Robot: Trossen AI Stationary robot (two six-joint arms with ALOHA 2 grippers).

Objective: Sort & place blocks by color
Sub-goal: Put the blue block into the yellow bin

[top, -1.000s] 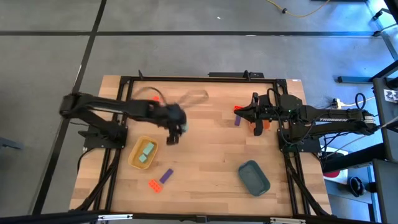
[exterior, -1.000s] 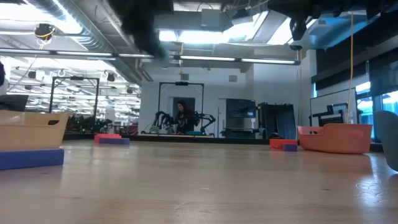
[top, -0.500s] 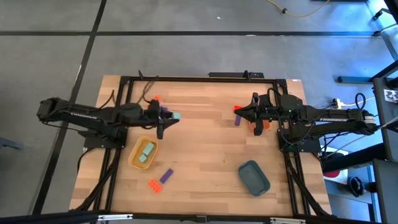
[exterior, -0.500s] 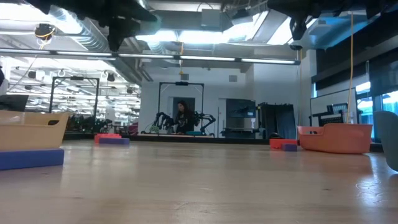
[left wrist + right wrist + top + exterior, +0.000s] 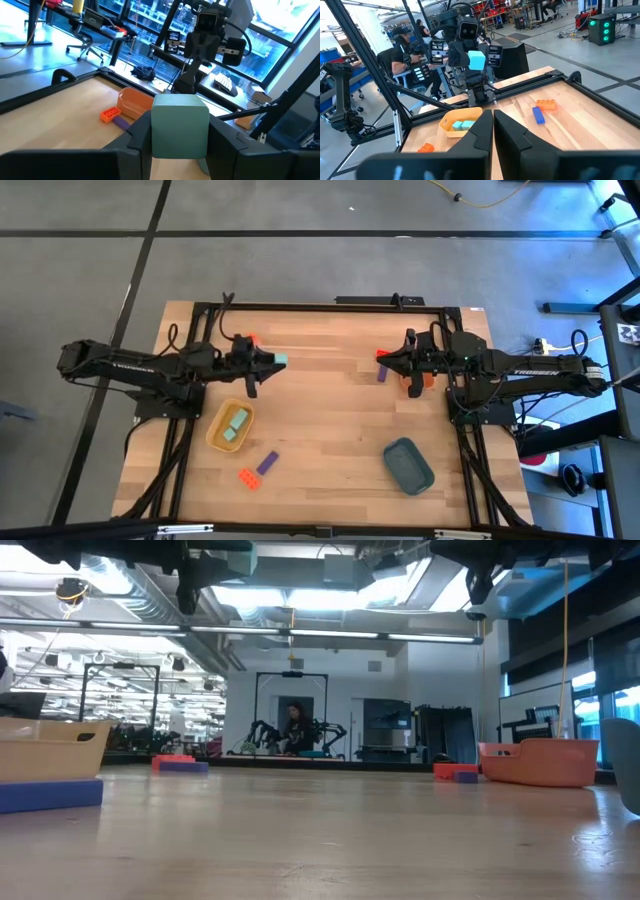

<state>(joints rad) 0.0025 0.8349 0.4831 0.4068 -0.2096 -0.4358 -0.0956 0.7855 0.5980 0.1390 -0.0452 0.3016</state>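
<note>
Looking down, the left gripper point(image 5: 272, 363) clamps one pale teal plastic block point(image 5: 281, 363) upper left; two more fill the yellow tray point(image 5: 218, 436). Left wrist view: that block point(image 5: 180, 126) sits centre. Right gripper point(image 5: 383, 365) stays closed, empty.

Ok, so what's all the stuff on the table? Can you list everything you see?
wooden table: one, pale wood, under everything
yellow plastic tray: one, front left
dark teal plastic tray: one, front right
orange plastic tray: one, beneath the right gripper
pale teal toy blocks: three; two in the yellow tray, one held up in the air
purple toy blocks: three; front left, back left, near the right gripper
red-orange toy blocks: three; front left, back left, near the right gripper
people: several, beyond the table
left gripper: shut on a teal block
right gripper: shut, empty
</note>
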